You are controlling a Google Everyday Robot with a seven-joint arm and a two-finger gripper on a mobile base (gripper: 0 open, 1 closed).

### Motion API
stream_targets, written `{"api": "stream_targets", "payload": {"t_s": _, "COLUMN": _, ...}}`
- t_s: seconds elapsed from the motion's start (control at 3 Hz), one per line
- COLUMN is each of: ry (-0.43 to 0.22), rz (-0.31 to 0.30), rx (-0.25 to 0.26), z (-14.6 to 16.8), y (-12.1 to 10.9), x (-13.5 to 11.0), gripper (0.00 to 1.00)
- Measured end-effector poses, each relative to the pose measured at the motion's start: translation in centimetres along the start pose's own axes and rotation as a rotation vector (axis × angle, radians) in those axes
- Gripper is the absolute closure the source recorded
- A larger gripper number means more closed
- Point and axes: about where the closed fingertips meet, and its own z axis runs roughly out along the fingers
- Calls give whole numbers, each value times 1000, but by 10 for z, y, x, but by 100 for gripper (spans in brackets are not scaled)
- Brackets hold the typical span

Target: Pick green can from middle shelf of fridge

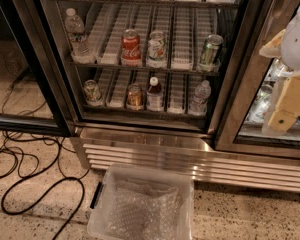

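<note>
black cables (35,184) are seen on the floor at the lower left. on the middle shelf (182,44) of the fridge (155,156), a water bottle (76,31) is found first, then a red can (131,45), a white can (156,46), and the green can (210,49) near the right end. the gripper (285,111) is seen at the right edge of the frame, well apart from that can; it is wide open. it should be brought in level and straight, so no other can is bumped.

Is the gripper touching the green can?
Apart. The camera view shows the gripper far right, over the neighbouring glass door, with the steel frame plainly separating it from the green can on the middle shelf.
</note>
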Motion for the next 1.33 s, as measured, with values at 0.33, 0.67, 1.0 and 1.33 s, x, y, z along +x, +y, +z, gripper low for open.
{"api": "stream_targets", "payload": {"t_s": 0.33, "ry": 0, "rz": 0, "rx": 0, "z": 0, "y": 0, "x": 0, "gripper": 0}}
{"api": "stream_targets", "payload": {"t_s": 0.67, "ry": 20, "rz": 36, "rx": 13, "z": 8, "y": 3, "x": 1, "gripper": 0}}
{"api": "stream_targets", "payload": {"t_s": 1.0, "ry": 56, "rz": 168, "rx": 34, "z": 43, "y": 12, "x": 14, "gripper": 0}}
{"api": "stream_targets", "payload": {"t_s": 1.33, "ry": 76, "rz": 341, "rx": 29, "z": 93, "y": 19, "x": 30, "gripper": 0}}
